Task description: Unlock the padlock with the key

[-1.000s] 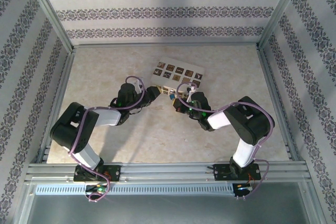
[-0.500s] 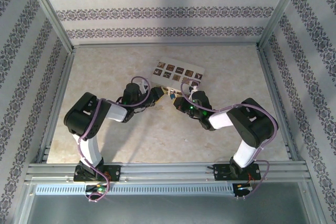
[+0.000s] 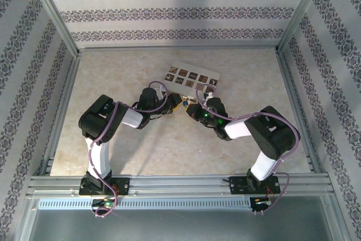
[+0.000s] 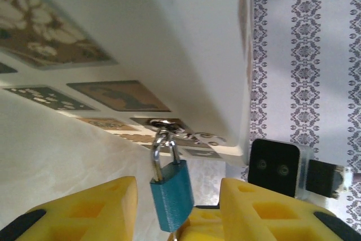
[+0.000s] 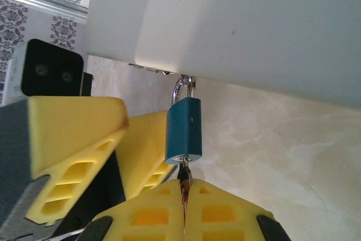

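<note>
The small blue padlock (image 4: 172, 196) hangs by its silvery shackle (image 4: 161, 145) from a hasp on the cream box (image 3: 190, 80). My left gripper (image 4: 175, 218) is open, one yellow finger on each side of the padlock body with a gap both ways. In the right wrist view the padlock (image 5: 183, 131) hangs straight down with the key (image 5: 184, 180) stuck into its underside. My right gripper (image 5: 184, 187) is shut on the key just below the lock. The left fingers (image 5: 73, 134) show beside the lock there. Both grippers meet in front of the box, left gripper (image 3: 176, 104), right gripper (image 3: 192, 110).
The cream box with dark patterned tiles (image 4: 118, 94) stands mid-table right behind the lock. The marbled tabletop (image 3: 141, 150) lies bare around it. Metal frame rails (image 3: 180, 183) and patterned walls (image 3: 180, 12) close the cell in. The right wrist camera housing (image 4: 274, 167) sits close beside my left finger.
My left arm has swung right and forward until its fingers straddle the padlock, and its jaws have narrowed a little. The right gripper has shifted slightly, still holding the key.
</note>
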